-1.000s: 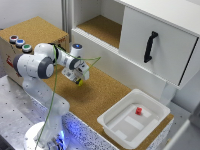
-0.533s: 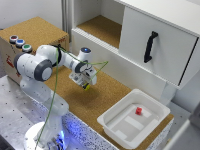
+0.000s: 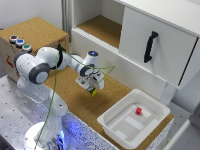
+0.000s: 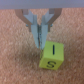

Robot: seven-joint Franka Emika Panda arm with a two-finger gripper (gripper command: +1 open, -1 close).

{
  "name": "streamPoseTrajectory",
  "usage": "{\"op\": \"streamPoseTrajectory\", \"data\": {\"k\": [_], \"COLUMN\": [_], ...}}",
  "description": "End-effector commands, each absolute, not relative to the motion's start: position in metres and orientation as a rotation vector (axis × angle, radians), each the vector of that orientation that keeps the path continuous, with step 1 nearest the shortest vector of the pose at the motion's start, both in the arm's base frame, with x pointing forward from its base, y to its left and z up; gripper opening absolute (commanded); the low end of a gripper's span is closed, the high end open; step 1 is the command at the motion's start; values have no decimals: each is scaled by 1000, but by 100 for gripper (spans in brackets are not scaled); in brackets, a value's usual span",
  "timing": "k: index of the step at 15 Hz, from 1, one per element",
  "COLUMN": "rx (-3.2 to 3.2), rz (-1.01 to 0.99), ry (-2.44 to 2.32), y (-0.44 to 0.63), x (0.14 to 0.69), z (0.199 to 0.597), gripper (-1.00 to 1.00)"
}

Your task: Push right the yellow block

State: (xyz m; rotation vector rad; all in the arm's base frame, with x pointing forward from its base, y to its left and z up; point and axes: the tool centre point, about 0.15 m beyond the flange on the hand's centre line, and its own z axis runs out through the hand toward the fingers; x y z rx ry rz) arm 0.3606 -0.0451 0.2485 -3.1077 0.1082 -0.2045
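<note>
Gripper (image 4: 39, 44): moved rightward across the desk (image 3: 75, 102); jaws closed, empty, beside yellow block (image 4: 51, 56) (push apparently underway).

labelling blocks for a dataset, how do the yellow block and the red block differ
The yellow block is yellow-green with black letters on its faces; the red block is plain red as far as the blur shows. The yellow block sits on the cork surface beside the pincer; the red block lies inside the white tray, far from it. Both are small cubes.
</note>
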Motion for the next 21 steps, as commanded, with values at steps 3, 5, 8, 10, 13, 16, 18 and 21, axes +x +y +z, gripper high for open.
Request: {"op": "streamPoseTrajectory", "data": {"k": [3,5,8,10,13,16,18,21], "rx": [-3058,-3054,-3058,-3091,-3154,-3225,-3262,-3294], "rz": [-273,-225,-168,-132,-123,-137,-129,-116], "ry": [109,68,-28,-82,-68,-44,-40,-45], "y": [-75,-72,-62,-56,-49,-42,-39,-35], "x": [320,323,330,334,340,346,349,348], "z": [286,267,241,226,217,213,210,204], "gripper": [100,100,100,100,100,100,100,-100]}}
